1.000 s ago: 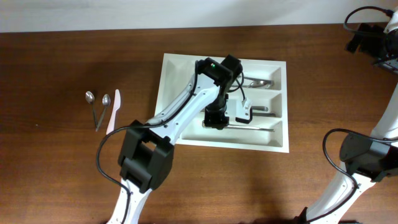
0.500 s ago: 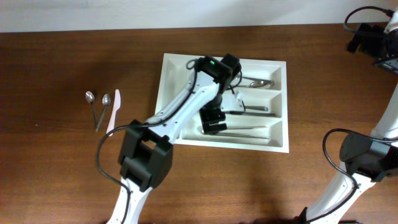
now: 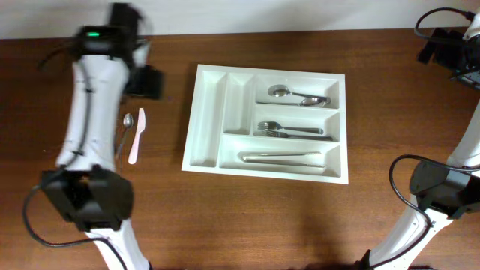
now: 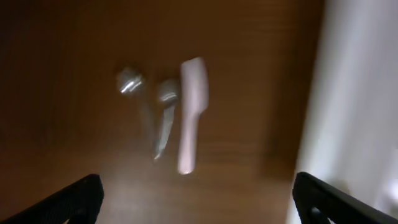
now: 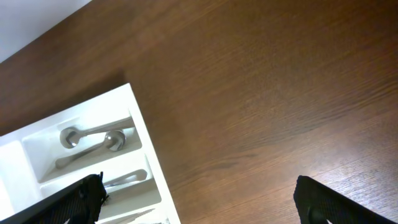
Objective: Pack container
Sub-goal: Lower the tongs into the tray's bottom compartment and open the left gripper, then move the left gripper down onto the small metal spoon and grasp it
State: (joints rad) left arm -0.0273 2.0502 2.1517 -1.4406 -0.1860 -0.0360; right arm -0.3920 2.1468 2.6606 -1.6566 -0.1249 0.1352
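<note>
The white container (image 3: 206,120) lies mid-table, with spoons (image 3: 296,94) in its top long compartment, forks (image 3: 289,130) in the middle one and knives (image 3: 281,157) in the bottom one. Its two narrow left compartments hold nothing. My left gripper (image 4: 199,208) hangs open and blurred above the bare wood. Just ahead of it lie two loose spoons (image 4: 130,84) and a pale pink knife (image 4: 189,118). In the overhead view the left gripper (image 3: 148,81) is left of the container. My right gripper (image 5: 200,208) is open over the wood beside the container's right wall (image 5: 142,134).
Overhead, the pink knife (image 3: 136,135) and one spoon (image 3: 126,124) lie on the table left of the container, partly beside the left arm (image 3: 90,112). The right arm's elbow is at the right edge. The table's far edge runs along the top.
The left gripper opened over the container's bottom compartment, left a knife there, and swung far left to above the loose cutlery. The right arm has not moved.
</note>
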